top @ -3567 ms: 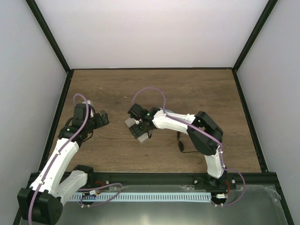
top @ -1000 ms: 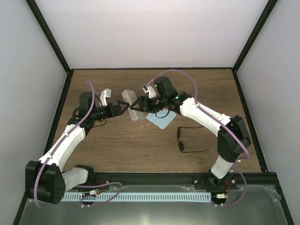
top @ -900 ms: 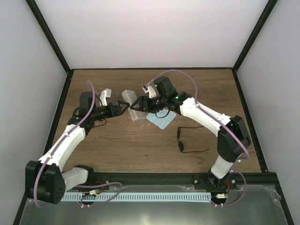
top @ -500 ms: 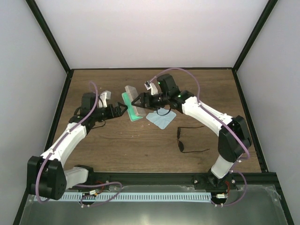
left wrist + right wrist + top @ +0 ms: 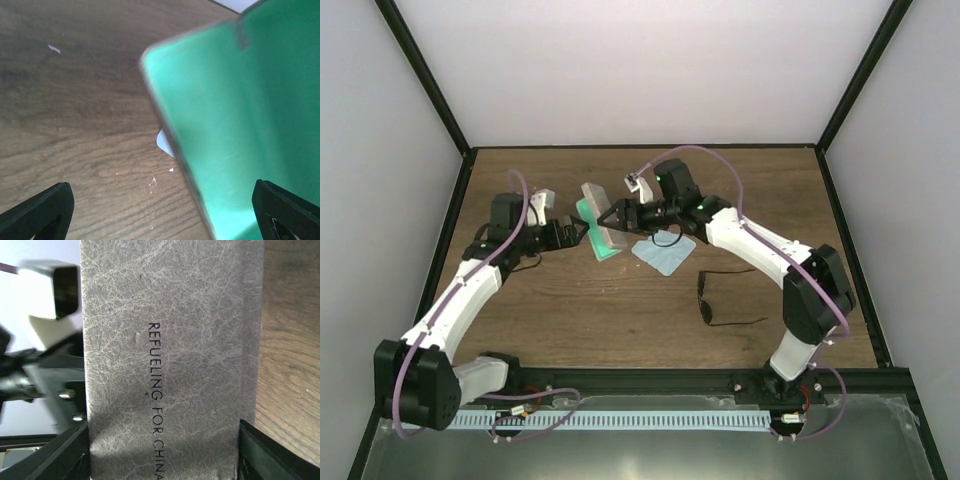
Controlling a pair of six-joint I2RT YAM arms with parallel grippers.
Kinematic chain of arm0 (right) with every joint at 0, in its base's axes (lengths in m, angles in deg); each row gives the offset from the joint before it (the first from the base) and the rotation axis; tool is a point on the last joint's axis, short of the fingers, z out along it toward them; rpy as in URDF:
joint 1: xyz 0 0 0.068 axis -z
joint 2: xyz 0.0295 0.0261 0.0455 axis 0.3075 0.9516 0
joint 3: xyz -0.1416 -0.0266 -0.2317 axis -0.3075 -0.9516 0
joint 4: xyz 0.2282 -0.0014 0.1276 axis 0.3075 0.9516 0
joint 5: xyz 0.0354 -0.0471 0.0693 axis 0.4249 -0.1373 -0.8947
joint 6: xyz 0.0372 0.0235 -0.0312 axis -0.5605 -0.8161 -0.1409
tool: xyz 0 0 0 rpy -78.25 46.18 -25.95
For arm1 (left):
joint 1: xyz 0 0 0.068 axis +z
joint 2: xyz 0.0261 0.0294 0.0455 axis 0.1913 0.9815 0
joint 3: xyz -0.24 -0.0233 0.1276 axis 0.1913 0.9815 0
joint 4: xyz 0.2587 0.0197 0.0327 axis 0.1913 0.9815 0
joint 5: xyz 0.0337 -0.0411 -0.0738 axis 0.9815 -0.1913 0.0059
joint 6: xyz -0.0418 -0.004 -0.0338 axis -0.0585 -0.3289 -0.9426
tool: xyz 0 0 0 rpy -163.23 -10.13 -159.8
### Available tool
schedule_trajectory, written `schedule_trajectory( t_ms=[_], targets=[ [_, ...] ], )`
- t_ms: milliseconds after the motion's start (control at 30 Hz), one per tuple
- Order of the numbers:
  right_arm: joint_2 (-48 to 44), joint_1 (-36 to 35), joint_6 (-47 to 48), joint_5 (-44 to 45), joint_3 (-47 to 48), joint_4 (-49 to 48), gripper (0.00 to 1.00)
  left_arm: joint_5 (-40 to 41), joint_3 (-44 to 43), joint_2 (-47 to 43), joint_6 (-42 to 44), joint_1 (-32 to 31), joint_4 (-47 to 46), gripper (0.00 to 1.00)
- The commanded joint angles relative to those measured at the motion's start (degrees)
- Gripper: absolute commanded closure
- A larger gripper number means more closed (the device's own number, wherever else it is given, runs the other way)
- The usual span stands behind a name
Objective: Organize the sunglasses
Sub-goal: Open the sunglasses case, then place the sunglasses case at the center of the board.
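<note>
While the right end effector clamped the grey shell of the open case, whose green lining faced left, the left end effector sat at the case's other side with its fingers spread wide, gripping nothing. The sunglasses lay on the worktop, right of centre, well apart from the case and near a light blue cloth.

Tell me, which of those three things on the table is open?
The grey case, showing its green lining; the blue cloth and the sunglasses simply lie flat on the wood.
</note>
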Motion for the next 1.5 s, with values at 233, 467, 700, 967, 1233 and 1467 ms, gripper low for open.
schedule_trajectory(
  t_ms=[233,467,700,967,1233,1467],
  targets=[
    [10.62,0.25,5.10,-7.31,-5.24,-6.90,0.35,14.77,0.77,1.02,8.95,0.13,8.65,0.00],
    [16.53,0.26,9.13,-8.14,-4.53,-5.12,0.29,18.42,0.09,6.52,10.26,0.04,7.97,0.10],
    [19.37,0.34,12.16,-6.40,-2.96,-1.85,0.14,19.34,1.13,9.84,10.88,0.04,5.21,0.38],
    [17.96,0.39,15.83,-1.32,-0.57,4.12,0.07,16.04,0.88,13.12,15.22,-1.08,0.45,0.35],
    [12.24,0.43,18.80,6.33,-2.11,8.86,0.01,15.78,-3.35,21.54,19.79,-6.78,-3.13,0.34],
    [7.23,0.79,21.12,10.09,-2.44,13.42,0.00,21.24,-9.52,28.72,22.72,-7.21,-2.15,0.39]
  ],
)
